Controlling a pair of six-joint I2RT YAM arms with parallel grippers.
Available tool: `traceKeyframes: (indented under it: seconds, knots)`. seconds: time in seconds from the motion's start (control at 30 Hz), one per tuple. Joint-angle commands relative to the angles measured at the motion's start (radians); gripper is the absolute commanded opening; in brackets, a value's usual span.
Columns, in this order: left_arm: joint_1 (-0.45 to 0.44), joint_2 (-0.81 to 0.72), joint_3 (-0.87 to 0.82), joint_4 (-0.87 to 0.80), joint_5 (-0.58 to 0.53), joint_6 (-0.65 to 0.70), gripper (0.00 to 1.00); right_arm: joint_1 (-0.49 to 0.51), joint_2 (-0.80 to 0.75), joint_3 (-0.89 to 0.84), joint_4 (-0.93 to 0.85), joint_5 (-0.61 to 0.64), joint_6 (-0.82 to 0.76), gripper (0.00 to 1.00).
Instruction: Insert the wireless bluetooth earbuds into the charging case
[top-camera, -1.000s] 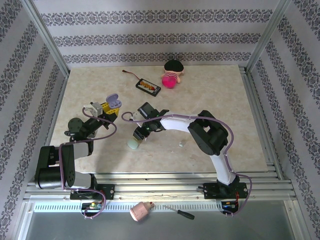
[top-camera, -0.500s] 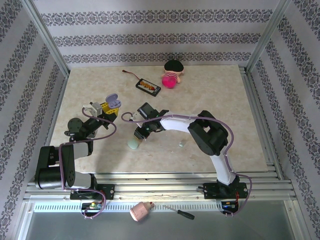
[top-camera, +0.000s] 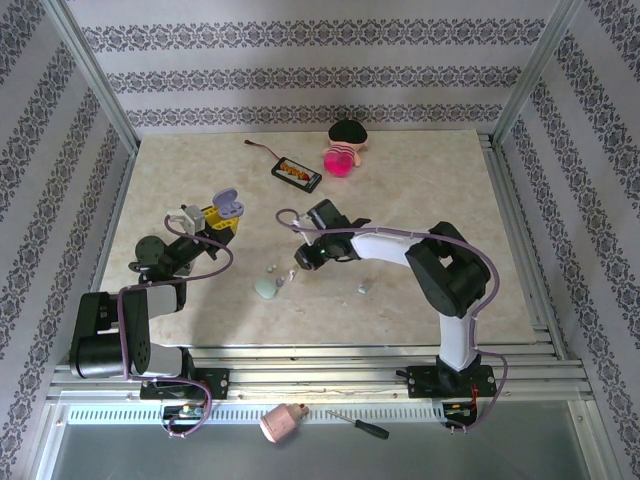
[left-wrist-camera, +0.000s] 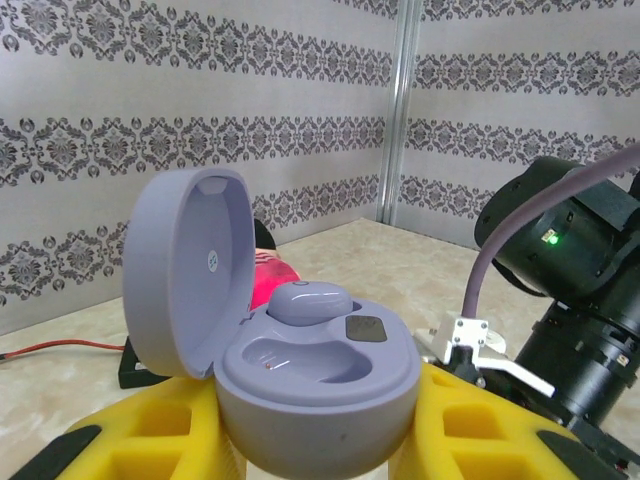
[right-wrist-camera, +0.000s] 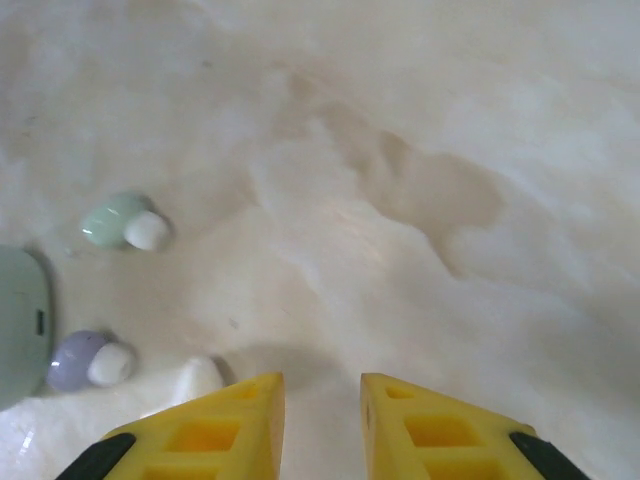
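**Containers.** Your left gripper (left-wrist-camera: 318, 455) pinches the lavender charging case (left-wrist-camera: 300, 400) between its yellow fingers (left-wrist-camera: 150, 440), one on each side of the base. The case is open and its lid (left-wrist-camera: 185, 270) stands upright at the left. One of its two wells holds a seated lavender earbud (left-wrist-camera: 308, 300). The nearer well (left-wrist-camera: 290, 358) is bare. A second container, the mint case (right-wrist-camera: 20, 320), lies on the table (right-wrist-camera: 400, 150). From the right wrist you see just its edge, and whether it is open cannot be told.

**Materials and shapes.** Both cases are smooth, matte, pebble-shaped plastic. The gripper fingers are yellow blocks with moulded recesses. The table is pale, mottled and stone-like.

**Earbuds.** Each loose bud is a tiny rounded bean with a white tip. The mint earbud (right-wrist-camera: 118, 220) lies apart from the mint case. The loose lavender earbud (right-wrist-camera: 78, 360) lies just beside that case. A small white piece (right-wrist-camera: 197, 378), too blurred to identify, sits next to one fingertip of your right gripper (right-wrist-camera: 322, 420). A further mint speck (top-camera: 363, 289) lies well to the right.

**Right tool.** Its fingers stand close together above the table. Bare table shows through the narrow gap, and nothing is pinched between them.
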Motion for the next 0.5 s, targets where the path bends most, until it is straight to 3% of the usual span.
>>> traceKeyframes:
  seconds: [0.0, 0.2, 0.47]
  knots:
    - [0.001, -0.009, 0.011, 0.062, 0.029, -0.020, 0.15, 0.002, -0.062, -0.045, 0.030, 0.026, 0.032, 0.29]
    - [0.000, -0.006, 0.011, 0.063, 0.008, -0.025, 0.15, 0.054, -0.096, -0.031, 0.015, 0.044, -0.026, 0.36]
    - [0.004, -0.007, -0.002, 0.058, -0.043, -0.013, 0.14, 0.153, -0.009, 0.075, -0.026, 0.060, -0.025, 0.36]
